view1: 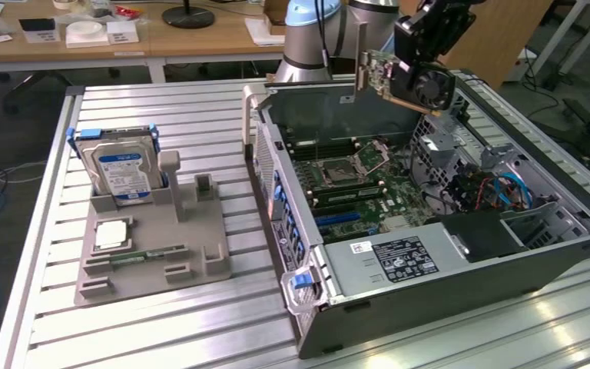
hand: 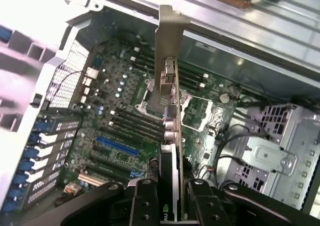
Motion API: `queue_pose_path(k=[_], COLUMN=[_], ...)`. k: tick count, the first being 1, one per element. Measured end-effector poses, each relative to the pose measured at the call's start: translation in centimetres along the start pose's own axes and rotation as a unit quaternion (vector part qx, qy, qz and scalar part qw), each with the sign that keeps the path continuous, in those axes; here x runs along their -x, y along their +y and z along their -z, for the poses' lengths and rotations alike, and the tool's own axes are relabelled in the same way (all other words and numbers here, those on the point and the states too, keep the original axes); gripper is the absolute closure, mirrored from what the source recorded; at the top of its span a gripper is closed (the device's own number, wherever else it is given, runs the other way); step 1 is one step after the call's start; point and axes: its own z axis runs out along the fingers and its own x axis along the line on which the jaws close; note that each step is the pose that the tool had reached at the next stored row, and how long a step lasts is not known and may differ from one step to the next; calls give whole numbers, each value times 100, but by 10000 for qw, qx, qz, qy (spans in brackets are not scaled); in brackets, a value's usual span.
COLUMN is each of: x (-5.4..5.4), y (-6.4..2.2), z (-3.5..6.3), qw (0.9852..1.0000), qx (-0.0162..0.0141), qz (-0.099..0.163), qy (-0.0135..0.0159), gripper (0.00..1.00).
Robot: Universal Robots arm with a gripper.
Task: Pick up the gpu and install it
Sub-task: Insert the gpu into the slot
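Pinching the gpu [view1: 413, 81], pincer [hand: 171, 198] holds it in the air above the open computer case [view1: 449, 284], toward the worktop [view1: 172, 115] edge farthest in the exterior view. Card apart from motherboard [view1: 352, 181], silver bracket [hand: 167, 41] at end away from pincer.

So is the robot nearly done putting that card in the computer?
About halfway. Done: the gpu is picked up. In hand: the end effector grips it above the open computer case, over the motherboard. Left: it is not in a slot yet; the blue slot sits empty.
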Motion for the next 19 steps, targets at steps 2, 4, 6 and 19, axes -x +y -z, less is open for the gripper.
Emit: queue_pose_path(k=[2, 4, 6, 19], x=[0, 0, 0, 0], y=[0, -1, -1, -4], z=[-3, -7, -10, -33], qw=[9998, 9990, 9980, 9836], qx=[1, 2, 3, 9], qz=[179, 446, 631, 1791], qy=[20, 49, 70, 197], gripper=[72, 72, 72, 72])
